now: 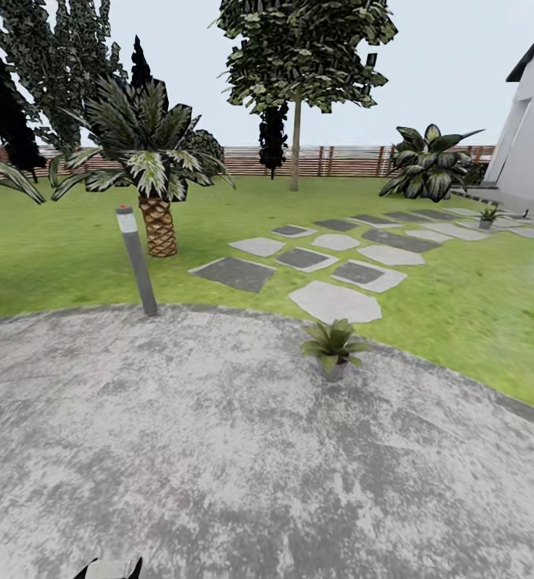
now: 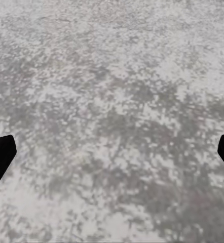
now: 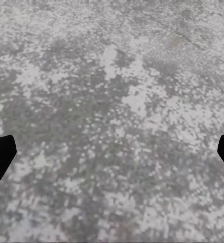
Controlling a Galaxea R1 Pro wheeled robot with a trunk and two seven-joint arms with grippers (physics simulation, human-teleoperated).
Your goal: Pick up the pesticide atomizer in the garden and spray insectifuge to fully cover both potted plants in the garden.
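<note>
I am holding nothing: both my left jaws (image 2: 112,152) and my right jaws (image 3: 112,152) are standing wide apart over the round mottled grey paved patio (image 1: 219,450). No spraying is evident yet. One olive-green potted rosette (image 1: 333,347) is sitting at the patio's edge, another (image 1: 487,215) far along the flat grey stepping stones (image 1: 335,301). The paving is giving open room; the slim grey bollard lamp (image 1: 136,259) is marking the lawn border.

We see the mottled grey patio paving (image 2: 112,101) beneath the left gripper (image 2: 112,152) — its dark fingertips (image 2: 0,154) sit at nine and three o'clock, spread wide apart, nothing between them.
</note>
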